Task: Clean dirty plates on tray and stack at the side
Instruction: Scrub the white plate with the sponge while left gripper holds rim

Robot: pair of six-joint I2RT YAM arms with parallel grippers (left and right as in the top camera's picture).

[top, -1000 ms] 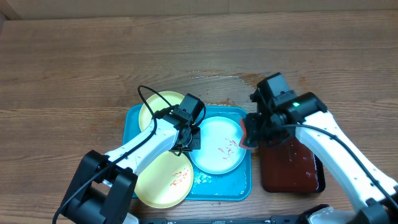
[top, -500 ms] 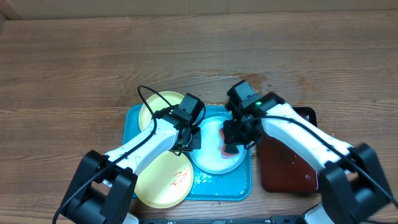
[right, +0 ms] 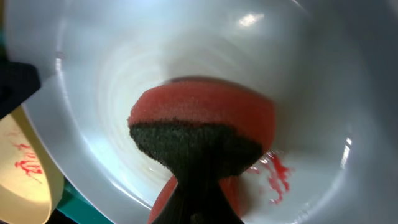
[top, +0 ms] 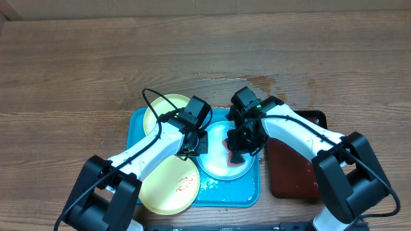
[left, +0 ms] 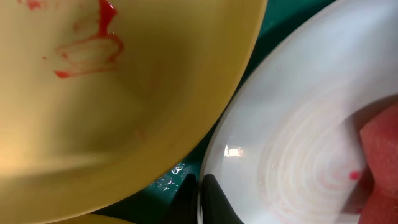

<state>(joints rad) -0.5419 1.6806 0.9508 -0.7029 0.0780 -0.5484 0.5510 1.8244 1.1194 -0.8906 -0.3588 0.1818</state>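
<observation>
your right gripper (top: 239, 146) is clamped on the red sponge (right: 205, 118), pressed into the mint plate (top: 215, 162) on the tray (top: 252, 190); left gripper (left: 199, 190) pinches its rim shut. scrub across the smear (right: 277, 171), steady pressure.

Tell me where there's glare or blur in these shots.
Overhead: even light, sharp, wet sheen on the table. Left wrist: small glint on the mint plate; yellow plate soft. Right wrist: sponge fairly sharp, plate edges blurred, highlight near the top.
</observation>
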